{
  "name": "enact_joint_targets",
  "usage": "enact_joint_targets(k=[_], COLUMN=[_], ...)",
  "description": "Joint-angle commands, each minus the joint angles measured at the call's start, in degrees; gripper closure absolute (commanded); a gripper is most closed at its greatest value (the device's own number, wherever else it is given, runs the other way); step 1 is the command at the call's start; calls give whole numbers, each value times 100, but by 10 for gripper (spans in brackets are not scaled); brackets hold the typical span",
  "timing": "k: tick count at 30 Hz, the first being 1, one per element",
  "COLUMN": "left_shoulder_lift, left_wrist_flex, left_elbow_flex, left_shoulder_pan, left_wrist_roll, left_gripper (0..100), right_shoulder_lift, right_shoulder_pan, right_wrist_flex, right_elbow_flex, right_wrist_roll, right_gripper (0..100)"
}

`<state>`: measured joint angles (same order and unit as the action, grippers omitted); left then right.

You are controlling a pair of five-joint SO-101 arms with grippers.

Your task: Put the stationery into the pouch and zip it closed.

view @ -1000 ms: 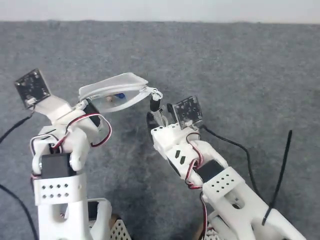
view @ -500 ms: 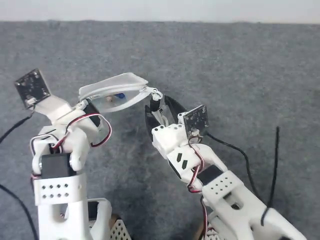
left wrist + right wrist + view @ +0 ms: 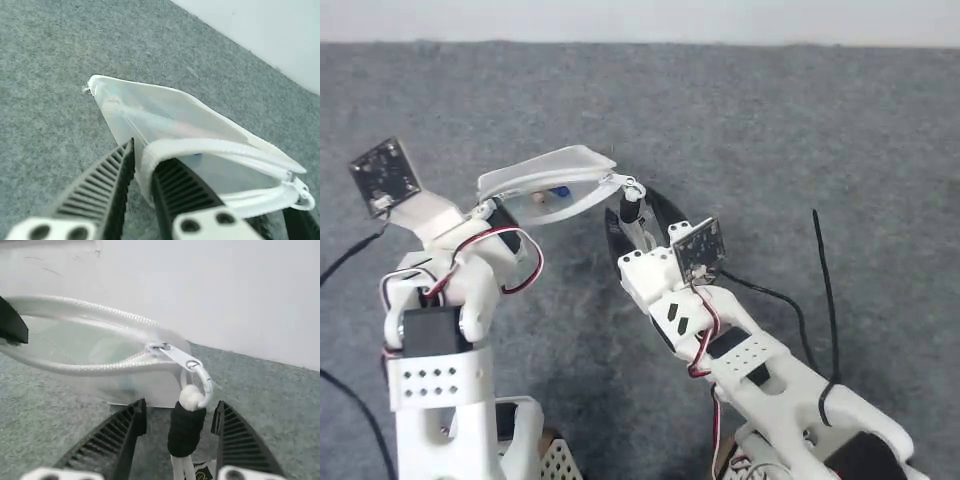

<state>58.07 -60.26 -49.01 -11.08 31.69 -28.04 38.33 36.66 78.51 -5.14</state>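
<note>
A clear pouch (image 3: 545, 178) with a white zipper is held off the carpet, its mouth gaping. My left gripper (image 3: 496, 214) is shut on the pouch's rim (image 3: 150, 150) at the end away from the slider. Something blue (image 3: 559, 192) and other pale stationery lie inside. At the other end are the zipper slider (image 3: 162, 349) and a ring carrying a black pull toggle (image 3: 186, 427) on a white cord. My right gripper (image 3: 180, 415) is open, with the toggle (image 3: 631, 208) hanging between its two black fingers, touching neither.
Grey carpet (image 3: 800, 130) covers the table, with a white wall along the far edge. A black cable (image 3: 825, 300) rises beside the right arm. Both arm bases crowd the near edge.
My right gripper has kept its jaws open around the pull toggle, and its wrist has turned and shifted a little. The left arm and the pouch have stayed still.
</note>
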Motion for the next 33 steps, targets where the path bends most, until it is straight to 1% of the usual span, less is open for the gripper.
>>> enact_joint_targets(k=[1, 17, 19, 22, 24, 33], left_shoulder_lift=[53, 53, 53, 53, 53, 53], left_wrist_flex=[211, 211, 211, 211, 211, 211], left_elbow_flex=[40, 40, 40, 40, 40, 40], left_shoulder_pan=[44, 44, 44, 44, 44, 44], left_wrist_roll=[62, 62, 62, 62, 62, 62], left_gripper=[990, 990, 990, 990, 990, 990], right_shoulder_lift=[4, 13, 13, 13, 13, -40], right_shoulder_pan=[13, 13, 13, 4, 4, 4], right_wrist_flex=[154, 127, 127, 127, 127, 119], right_elbow_flex=[-70, -53, -53, -70, -79, -18], right_wrist_roll=[97, 97, 105, 105, 105, 114], right_gripper=[790, 790, 814, 903, 945, 940])
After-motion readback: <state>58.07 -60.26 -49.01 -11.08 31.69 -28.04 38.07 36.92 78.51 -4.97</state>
